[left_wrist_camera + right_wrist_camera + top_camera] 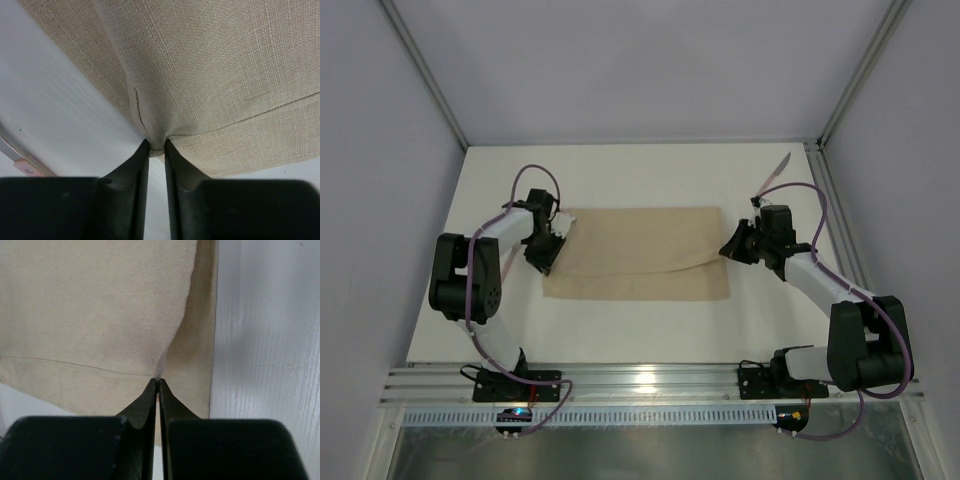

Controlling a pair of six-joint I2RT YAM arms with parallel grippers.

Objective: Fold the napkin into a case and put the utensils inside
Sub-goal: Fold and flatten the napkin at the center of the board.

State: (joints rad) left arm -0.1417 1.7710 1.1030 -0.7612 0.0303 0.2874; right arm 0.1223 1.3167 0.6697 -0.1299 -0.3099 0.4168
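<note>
The beige napkin (635, 255) lies on the white table, folded over on itself, with the top layer's edge running at a slant near the front. My left gripper (548, 245) is at its left end. In the left wrist view the left gripper (156, 145) is shut on a small bunch of the napkin (215, 75). My right gripper (730, 245) is at the napkin's right end. In the right wrist view the right gripper (158, 381) is shut on the thin edge of the napkin's (90, 305) top layer. A knife (776, 170) with a pinkish handle lies at the far right. No case shows.
Metal frame posts and grey walls enclose the table (620, 180) on the left, right and back. A rail (650, 380) runs along the near edge, where both arm bases are bolted. The knife lies close to the right frame post (825, 190).
</note>
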